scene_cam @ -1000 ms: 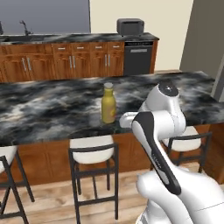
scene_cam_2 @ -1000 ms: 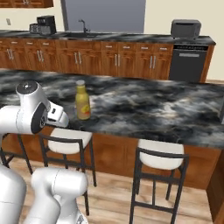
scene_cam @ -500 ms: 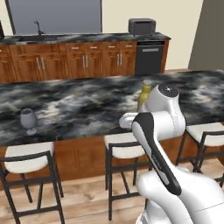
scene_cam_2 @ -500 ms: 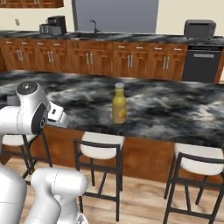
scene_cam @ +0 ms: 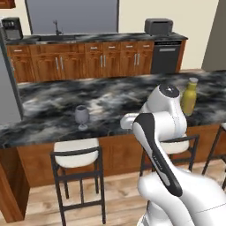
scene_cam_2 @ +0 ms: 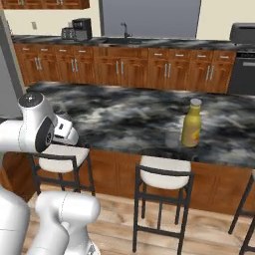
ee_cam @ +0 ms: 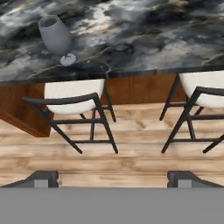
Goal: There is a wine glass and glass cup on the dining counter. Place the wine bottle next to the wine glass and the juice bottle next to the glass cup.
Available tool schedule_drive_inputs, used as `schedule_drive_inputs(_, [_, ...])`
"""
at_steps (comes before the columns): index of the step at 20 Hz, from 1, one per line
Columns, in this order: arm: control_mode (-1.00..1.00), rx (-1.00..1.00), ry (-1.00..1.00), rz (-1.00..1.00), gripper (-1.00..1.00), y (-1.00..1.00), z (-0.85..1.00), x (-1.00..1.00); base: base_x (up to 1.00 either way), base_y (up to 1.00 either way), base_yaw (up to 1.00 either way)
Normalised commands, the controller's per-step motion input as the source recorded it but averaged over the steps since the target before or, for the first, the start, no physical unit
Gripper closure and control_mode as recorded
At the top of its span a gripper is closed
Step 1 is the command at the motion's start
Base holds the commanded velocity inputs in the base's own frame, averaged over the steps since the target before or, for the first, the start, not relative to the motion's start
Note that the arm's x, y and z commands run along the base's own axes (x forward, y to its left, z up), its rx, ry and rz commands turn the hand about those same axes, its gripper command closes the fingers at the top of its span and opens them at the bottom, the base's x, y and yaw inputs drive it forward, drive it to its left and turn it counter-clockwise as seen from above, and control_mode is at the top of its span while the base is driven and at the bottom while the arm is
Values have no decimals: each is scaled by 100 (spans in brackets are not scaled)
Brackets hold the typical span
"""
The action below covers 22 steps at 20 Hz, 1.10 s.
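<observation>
claw [ee_cam: 112, 178]: jaws spread wide, holding nothing, bottom edge of hand view | small grey rounded-bowl wine glass [ee_cam: 56, 38]: upper left, well apart | black-and-grey marbled counter [ee_cam: 144, 41]: beneath the glass

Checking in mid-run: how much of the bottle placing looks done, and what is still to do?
Possibly done: the juice bottle stands on the dining counter; no glass cup can be made out beside it, so that is unconfirmed. In hand: nothing; the gripper is open and empty, facing the stools below the counter edge. Left: the wine glass stands alone, with no wine bottle beside it.
</observation>
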Motion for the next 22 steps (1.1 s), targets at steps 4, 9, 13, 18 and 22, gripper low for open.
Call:
schedule_drive_inputs(4, [100,0,0,0,-100,0,0,0,9,94,0])
schedule_drive_inputs(9, [100,0,0,0,-100,0,0,0,16,94,0])
schedule_drive_inputs(13, [100,0,0,0,-100,0,0,0,25,93,0])
schedule_drive_inputs(18, [100,0,0,0,-100,0,0,0,29,92,0])
schedule_drive_inputs(22, [100,0,0,0,-100,0,0,0,33,92,0])
